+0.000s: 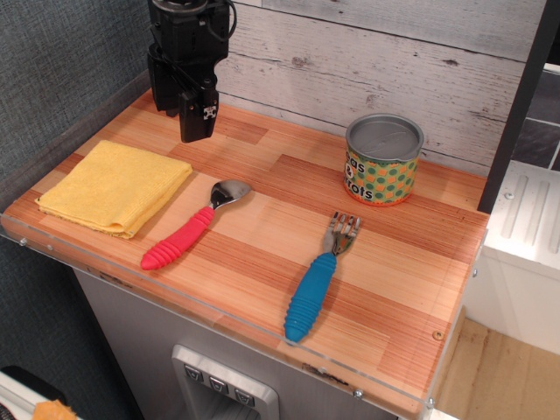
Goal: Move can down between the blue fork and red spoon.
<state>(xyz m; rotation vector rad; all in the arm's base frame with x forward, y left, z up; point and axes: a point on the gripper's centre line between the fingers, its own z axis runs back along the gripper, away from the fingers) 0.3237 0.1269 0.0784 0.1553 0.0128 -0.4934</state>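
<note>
The can stands upright at the back right of the wooden table, grey lid up, with its green and orange dotted label facing me. The red spoon lies in the middle, bowl toward the back. The blue fork lies to its right, tines toward the can. My gripper hangs above the back left of the table, far from the can, and holds nothing. Its fingers are wide open.
A folded yellow cloth lies at the left, below the gripper. A wooden plank wall runs behind the table. A clear plastic lip edges the front. A black post stands at the right.
</note>
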